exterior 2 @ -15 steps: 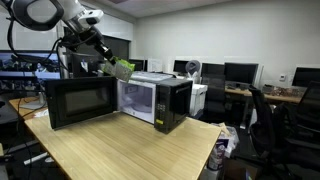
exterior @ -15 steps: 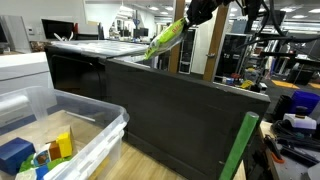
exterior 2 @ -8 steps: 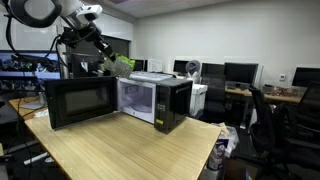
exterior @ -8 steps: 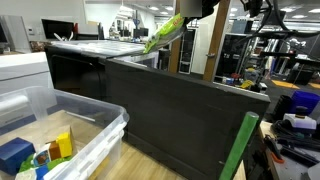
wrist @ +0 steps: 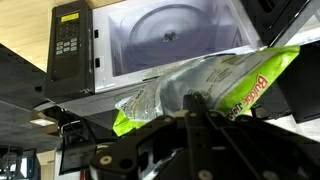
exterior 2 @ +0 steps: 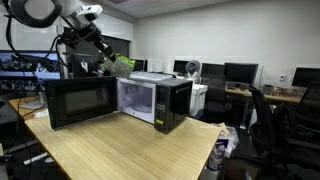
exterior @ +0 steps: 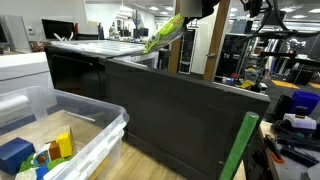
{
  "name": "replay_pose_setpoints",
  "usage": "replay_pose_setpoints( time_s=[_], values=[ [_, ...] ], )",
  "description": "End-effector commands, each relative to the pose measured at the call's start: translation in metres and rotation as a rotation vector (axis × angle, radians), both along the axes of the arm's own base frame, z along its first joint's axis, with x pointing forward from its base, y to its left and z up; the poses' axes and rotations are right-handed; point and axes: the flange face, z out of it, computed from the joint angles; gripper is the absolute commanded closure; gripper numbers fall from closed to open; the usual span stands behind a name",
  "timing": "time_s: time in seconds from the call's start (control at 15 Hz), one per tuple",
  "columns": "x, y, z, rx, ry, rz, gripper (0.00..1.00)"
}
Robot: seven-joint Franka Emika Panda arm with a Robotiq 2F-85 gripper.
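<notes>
My gripper (wrist: 196, 103) is shut on a green and silver snack bag (wrist: 215, 82), which fills the middle of the wrist view. In both exterior views the bag (exterior: 164, 35) (exterior 2: 122, 66) hangs in the air from the gripper (exterior 2: 106, 54), above and just in front of the black microwave (exterior 2: 155, 100). The microwave's door (exterior 2: 82, 102) stands swung open to the side. The wrist view looks into the lit cavity and its glass turntable (wrist: 170, 33), with the control panel (wrist: 69, 42) beside it.
The microwave sits on a wooden table (exterior 2: 130, 150). A clear plastic bin (exterior: 60, 130) holds colourful toys in the foreground of an exterior view. A green post (exterior: 238, 145) stands nearby. Office desks, monitors (exterior 2: 240, 72) and chairs (exterior 2: 275, 125) fill the room behind.
Between a second and half a second ago the arm lifted the bag slightly. Since then nothing has visibly moved.
</notes>
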Motion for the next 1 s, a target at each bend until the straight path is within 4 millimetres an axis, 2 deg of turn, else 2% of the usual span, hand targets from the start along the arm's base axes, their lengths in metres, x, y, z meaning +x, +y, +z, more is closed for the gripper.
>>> replay_pose_setpoints(
  time_s=[0.0,0.93],
  values=[
    [0.0001,0.0001,0.0005,0.0,0.001,-0.001,0.99],
    [0.001,-0.0002,0.0036,0.001,-0.02,-0.006,1.0]
  ],
)
